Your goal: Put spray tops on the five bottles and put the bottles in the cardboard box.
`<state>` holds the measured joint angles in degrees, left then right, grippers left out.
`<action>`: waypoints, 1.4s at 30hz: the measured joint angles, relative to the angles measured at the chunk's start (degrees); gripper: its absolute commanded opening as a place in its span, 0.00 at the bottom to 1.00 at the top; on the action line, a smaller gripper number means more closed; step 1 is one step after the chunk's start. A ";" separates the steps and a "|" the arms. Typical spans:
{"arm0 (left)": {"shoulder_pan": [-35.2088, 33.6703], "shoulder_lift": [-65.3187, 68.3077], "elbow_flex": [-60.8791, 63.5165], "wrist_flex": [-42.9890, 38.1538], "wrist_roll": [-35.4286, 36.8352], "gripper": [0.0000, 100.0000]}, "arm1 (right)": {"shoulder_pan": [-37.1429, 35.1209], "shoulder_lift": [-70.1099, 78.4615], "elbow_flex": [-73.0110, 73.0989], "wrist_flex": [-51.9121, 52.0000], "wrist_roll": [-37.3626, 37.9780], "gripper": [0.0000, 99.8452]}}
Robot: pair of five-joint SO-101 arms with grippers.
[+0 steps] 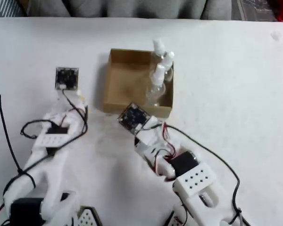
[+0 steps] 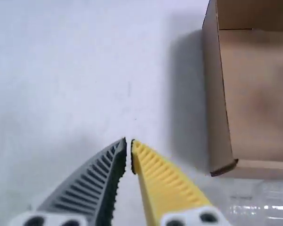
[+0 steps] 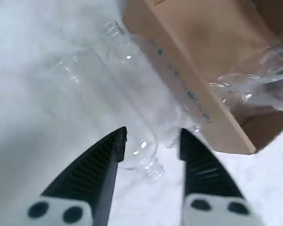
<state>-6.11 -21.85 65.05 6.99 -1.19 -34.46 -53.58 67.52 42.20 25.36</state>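
The cardboard box point(image 1: 127, 82) stands mid-table with three clear bottles with white spray tops point(image 1: 159, 70) upright along its right side. In the right wrist view, two clear bottles without tops lie on the table against the box's outer wall point(image 3: 179, 80). One bottle point(image 3: 142, 153) lies just below my open right gripper point(image 3: 152, 136), between its black fingers, and the other point(image 3: 92, 63) lies farther off. My left gripper point(image 2: 129, 145) is shut on nothing, low over bare table to the left of the box point(image 2: 221, 108).
The right arm point(image 1: 179, 165) leans over the box's front edge, and the left arm point(image 1: 52, 136) sits left of the box. Cables trail from both arms. White table stretches out to the right of the box and behind it.
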 measured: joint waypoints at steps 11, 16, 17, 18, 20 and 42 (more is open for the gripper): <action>-0.09 0.00 0.00 0.00 0.09 0.03 | -8.53 -0.44 3.69 5.80 12.40 0.21; -0.53 0.53 0.00 0.00 0.09 0.02 | 1.49 -6.68 -3.34 18.99 15.12 0.05; -0.53 0.53 0.00 0.00 0.09 0.02 | 4.04 -8.18 -4.22 21.27 14.51 0.02; -0.53 0.53 0.00 0.00 0.09 0.02 | 6.59 -9.23 -4.66 23.21 13.36 0.01; -0.53 0.53 0.00 0.00 0.09 0.02 | 12.22 -10.64 -5.01 26.02 10.64 0.04; 2.20 0.53 0.00 0.00 0.09 0.03 | 37.54 -31.12 16.88 16.35 -1.14 0.02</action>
<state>-3.91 -21.32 65.05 6.99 -1.10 3.08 -84.70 84.40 58.55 24.22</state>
